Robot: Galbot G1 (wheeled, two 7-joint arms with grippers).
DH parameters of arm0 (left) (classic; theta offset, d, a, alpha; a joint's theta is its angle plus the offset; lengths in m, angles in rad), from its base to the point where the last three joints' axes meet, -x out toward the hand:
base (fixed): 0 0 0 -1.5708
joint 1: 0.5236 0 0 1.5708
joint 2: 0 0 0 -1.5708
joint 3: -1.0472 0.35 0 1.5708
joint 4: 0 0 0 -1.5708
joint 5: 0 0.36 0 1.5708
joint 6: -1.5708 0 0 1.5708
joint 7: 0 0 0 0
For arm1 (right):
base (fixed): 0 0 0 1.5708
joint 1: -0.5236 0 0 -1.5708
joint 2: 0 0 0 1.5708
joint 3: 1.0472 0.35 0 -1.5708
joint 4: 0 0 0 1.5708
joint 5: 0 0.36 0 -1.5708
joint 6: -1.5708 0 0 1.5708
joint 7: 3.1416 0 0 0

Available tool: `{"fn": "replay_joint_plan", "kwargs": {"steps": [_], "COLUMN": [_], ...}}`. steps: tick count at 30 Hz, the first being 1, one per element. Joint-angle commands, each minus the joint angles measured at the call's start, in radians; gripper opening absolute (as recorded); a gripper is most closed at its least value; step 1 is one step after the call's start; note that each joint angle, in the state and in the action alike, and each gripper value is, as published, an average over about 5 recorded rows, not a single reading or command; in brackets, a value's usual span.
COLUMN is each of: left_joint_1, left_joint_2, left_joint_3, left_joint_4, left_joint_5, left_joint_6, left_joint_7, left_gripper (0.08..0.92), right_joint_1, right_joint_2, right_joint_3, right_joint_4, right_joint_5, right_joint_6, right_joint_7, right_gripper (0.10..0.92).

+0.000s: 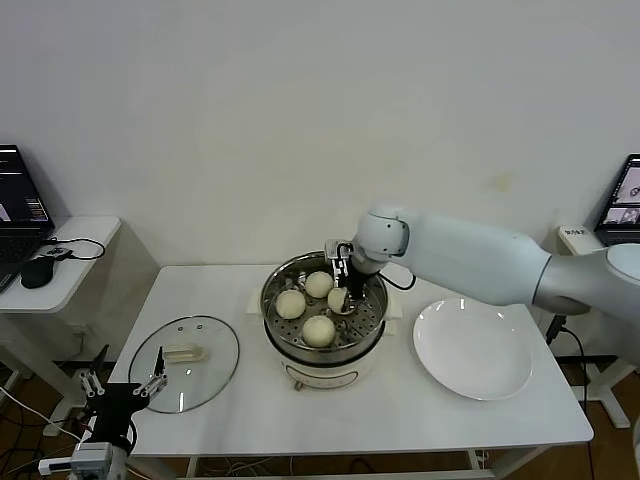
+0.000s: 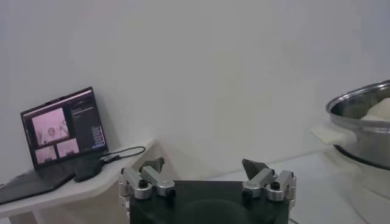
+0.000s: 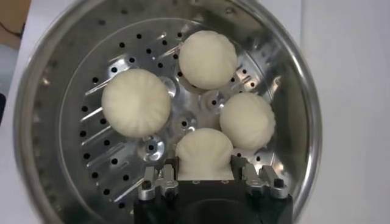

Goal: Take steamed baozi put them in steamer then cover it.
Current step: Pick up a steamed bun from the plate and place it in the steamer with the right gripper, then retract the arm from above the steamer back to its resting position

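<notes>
The steamer (image 1: pixel 275 290) stands mid-table with its perforated tray showing. Four cream-white baozi are inside it: one at the left (image 1: pixel 290 304), one at the back (image 1: pixel 319 284), one at the front (image 1: pixel 319 330) and one at the right (image 1: pixel 337 300). My right gripper (image 1: pixel 346 288) reaches down into the pot and is shut on the right baozi (image 3: pixel 204 149), which sits low on the tray (image 3: pixel 91 152) between the fingers (image 3: pixel 166 176). The glass cover (image 1: pixel 185 362) lies flat on the table to the left. My left gripper (image 1: pixel 122 385) is open and empty, parked low beyond the table's front-left corner.
A flat white plate (image 1: pixel 472 348) lies to the right of the steamer. A side table with a laptop (image 2: pixel 61 131) and mouse (image 1: pixel 38 272) stands to the left. The left wrist view shows the steamer's rim (image 2: pixel 359 100) off to one side.
</notes>
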Motion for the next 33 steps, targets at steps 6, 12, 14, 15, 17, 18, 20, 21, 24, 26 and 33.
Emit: {"fn": "replay_joint_plan", "kwargs": {"steps": [6,12,14,15,17,18,20,21,24,26,33], "left_joint_1": [-0.004,-0.005,-0.006,-0.006,-0.008,-0.009,-0.01,-0.011,-0.012,-0.012,-0.008], "left_joint_2": [0.0,0.001,0.001,0.002,0.002,0.002,0.002,0.001,-0.001,-0.004,-0.018], "left_joint_3": [0.001,0.0,0.0,0.0,0.001,0.002,0.002,0.003,0.004,0.006,0.016], "left_joint_4": [0.002,0.0,-0.001,-0.001,0.0,0.001,0.003,0.004,0.01,0.016,0.034], "left_joint_5": [0.0,-0.001,-0.003,-0.004,-0.006,-0.008,-0.01,-0.011,-0.01,-0.007,0.004], "left_joint_6": [0.0,0.0,0.0,0.0,0.001,0.0,-0.001,-0.003,-0.009,-0.014,-0.032], "left_joint_7": [0.0,0.002,0.003,0.003,0.004,0.005,0.006,0.007,0.008,0.008,0.006], "left_gripper": [0.823,0.823,0.823,0.823,0.823,0.823,0.823,0.823,0.823,0.823,0.823], "right_joint_1": [-0.011,0.03,0.031,0.028,0.015,0.0,-0.052,-0.089,-0.28,-0.457,-1.202], "right_joint_2": [-0.014,-0.127,-0.182,-0.211,-0.268,-0.305,-0.383,-0.426,-0.522,-0.564,-0.506], "right_joint_3": [0.027,0.085,0.114,0.126,0.147,0.158,0.193,0.222,0.36,0.505,1.246], "right_joint_4": [0.016,0.115,0.169,0.201,0.27,0.311,0.381,0.416,0.482,0.514,0.576], "right_joint_5": [-0.013,0.0,0.028,0.053,0.116,0.163,0.242,0.276,0.312,0.303,0.113], "right_joint_6": [-0.031,-0.037,-0.052,-0.063,-0.085,-0.086,-0.049,-0.016,0.124,0.218,0.463], "right_joint_7": [0.015,0.013,0.051,0.087,0.185,0.259,0.418,0.503,0.702,0.786,0.838], "right_gripper": [0.676,0.808,0.82,0.821,0.822,0.822,0.823,0.823,0.823,0.823,0.823]}}
